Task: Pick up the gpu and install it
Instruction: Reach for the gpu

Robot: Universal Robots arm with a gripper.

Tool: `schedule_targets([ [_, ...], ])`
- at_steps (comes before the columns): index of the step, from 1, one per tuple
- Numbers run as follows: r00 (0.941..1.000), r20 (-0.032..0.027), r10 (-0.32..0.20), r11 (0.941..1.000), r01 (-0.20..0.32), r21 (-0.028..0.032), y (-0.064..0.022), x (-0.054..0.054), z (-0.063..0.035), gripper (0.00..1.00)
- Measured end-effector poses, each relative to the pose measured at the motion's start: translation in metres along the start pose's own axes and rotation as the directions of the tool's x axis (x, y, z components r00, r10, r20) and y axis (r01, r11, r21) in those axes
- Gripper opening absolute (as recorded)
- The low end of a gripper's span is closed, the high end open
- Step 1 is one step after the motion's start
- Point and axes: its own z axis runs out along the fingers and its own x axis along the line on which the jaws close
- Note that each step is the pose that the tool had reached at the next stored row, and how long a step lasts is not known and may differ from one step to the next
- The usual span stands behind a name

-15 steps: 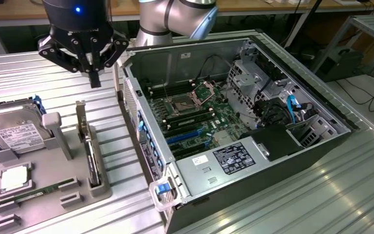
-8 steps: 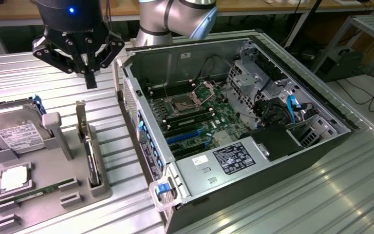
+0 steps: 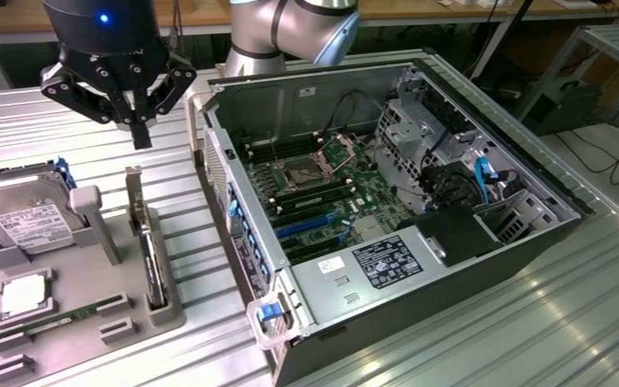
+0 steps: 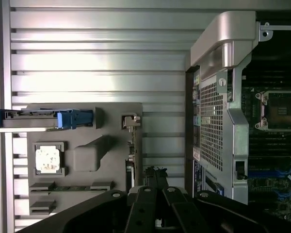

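Observation:
The gpu (image 3: 151, 258) stands on its edge in a slot of the grey holder tray (image 3: 94, 274), its silver bracket end toward the back. From the wrist view the gpu (image 4: 131, 145) appears as a thin edge-on strip. My gripper (image 3: 141, 137) hangs above the tray's back end, just beyond the gpu's bracket, with its fingers shut together and nothing between them. In the wrist view the gripper (image 4: 155, 174) sits close beside the gpu's edge, apart from it. The open computer case (image 3: 396, 201) lies on the exterior view's right, its motherboard and blue slots (image 3: 307, 226) exposed.
On the tray also sit a silver hard drive (image 3: 25, 219) with a blue bracket, a processor chip (image 3: 25, 294) and a slim RAM stick (image 3: 62, 319). The case wall (image 4: 218, 121) rises close beside the tray. Everything rests on a ribbed metal table (image 3: 525, 322).

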Motion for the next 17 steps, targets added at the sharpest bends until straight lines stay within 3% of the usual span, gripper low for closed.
schedule_targets([
  [17,1.0000,-0.0013,-0.006,1.0000,0.006,-0.0001,-0.0011,0.017,0.0002,0.11],
])
